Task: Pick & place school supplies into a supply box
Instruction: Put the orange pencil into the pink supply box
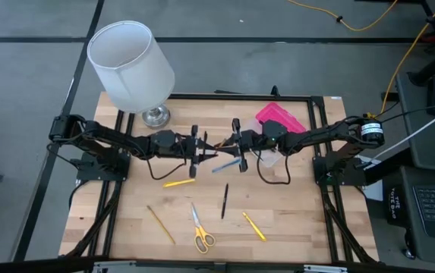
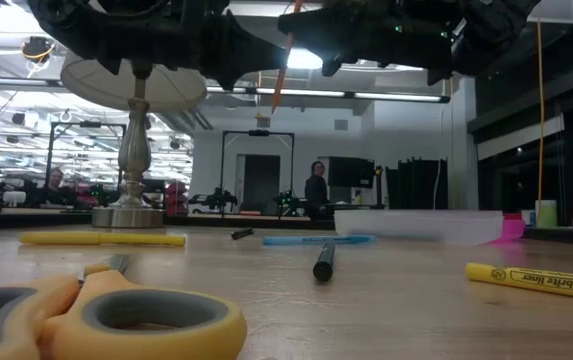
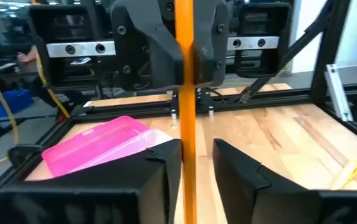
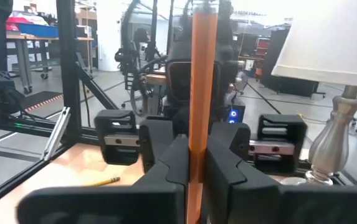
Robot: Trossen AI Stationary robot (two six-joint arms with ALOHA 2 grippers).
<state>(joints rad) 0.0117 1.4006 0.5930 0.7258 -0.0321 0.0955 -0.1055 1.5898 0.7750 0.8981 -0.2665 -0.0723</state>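
A thin orange pencil (image 3: 185,124) stands nearly upright in the air over the table's middle, between the two grippers, which face each other. My right gripper (image 4: 197,168) is shut on it. My left gripper (image 3: 197,168) is open, with one finger on either side of the pencil and a gap showing beside it. The supply box lies behind the right gripper: its pink lid (image 1: 280,120) is open and its clear base (image 1: 270,158) rests on the table. Scissors (image 1: 200,231), pens and highlighters lie flat on the near half of the table. My right gripper pinches the orange pencil's shaft (image 4: 198,140) between its two fingers, coming level from the table's right, with the fingers across the pencil. The pencil is lifted clear and nearly upright. It sticks out above the fingers, and its lower end (image 2: 274,100) hangs below them.
A white-shaded lamp (image 1: 133,64) stands at the far left corner. On the wood lie a yellow highlighter (image 1: 179,183), a blue pen (image 1: 228,165), a black pen (image 1: 224,201), a second yellow highlighter (image 1: 253,226) and a tan pencil (image 1: 160,224). A black frame (image 1: 319,98) rims the table.
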